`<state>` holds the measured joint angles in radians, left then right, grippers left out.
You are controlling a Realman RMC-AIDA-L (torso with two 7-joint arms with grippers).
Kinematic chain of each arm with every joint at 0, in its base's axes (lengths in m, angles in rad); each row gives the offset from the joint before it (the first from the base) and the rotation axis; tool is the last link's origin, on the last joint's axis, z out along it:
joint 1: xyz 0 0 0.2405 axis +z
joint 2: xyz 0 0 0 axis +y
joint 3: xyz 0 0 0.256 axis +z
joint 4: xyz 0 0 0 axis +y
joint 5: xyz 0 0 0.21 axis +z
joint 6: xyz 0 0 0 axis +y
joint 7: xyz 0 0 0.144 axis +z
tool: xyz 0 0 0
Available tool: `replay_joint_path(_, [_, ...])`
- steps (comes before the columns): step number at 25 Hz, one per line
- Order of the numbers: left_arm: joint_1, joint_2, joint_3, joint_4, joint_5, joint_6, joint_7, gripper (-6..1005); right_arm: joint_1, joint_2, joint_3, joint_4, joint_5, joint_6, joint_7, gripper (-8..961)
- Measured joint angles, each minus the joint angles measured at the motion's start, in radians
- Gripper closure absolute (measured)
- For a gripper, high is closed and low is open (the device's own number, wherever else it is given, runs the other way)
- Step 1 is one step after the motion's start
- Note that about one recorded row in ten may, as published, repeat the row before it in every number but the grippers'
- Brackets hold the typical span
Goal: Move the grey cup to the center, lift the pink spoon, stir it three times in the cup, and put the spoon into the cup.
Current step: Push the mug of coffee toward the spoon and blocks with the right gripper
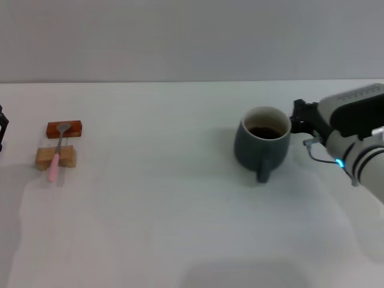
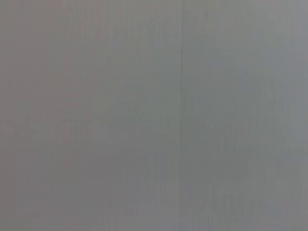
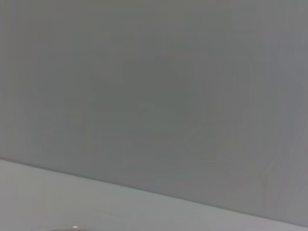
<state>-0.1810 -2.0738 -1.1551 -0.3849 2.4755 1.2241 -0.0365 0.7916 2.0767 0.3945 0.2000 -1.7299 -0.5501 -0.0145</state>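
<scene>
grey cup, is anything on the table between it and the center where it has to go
Nothing visible does. The grey cup stands beside the right gripper, and the table toward the center is bare. The pink spoon and its two blocks lie far left.

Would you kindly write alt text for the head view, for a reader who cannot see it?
The right gripper is beside a grey cup on the white table, right of centre. At far left, a pink spoon lies across a red-brown block and a tan block; the left gripper barely shows at the edge.

The head camera looks down on the table (image 1: 180, 228); both wrist cameras face blank grey wall (image 2: 96, 115).
</scene>
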Motion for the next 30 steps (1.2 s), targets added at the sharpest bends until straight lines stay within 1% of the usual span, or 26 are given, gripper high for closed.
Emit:
replay_joint_path(12, [-0.004,0.000,0.000,0.000,0.002,0.003,0.000,219,0.039,0.005,0.001,0.085,-0.067,0.060,-0.001,955])
replay_joint_path(30, [0.001,0.000,0.012,0.000,-0.003,0.008,0.000,220,0.081,0.012,0.001,0.184,-0.152,0.103,0.005,955])
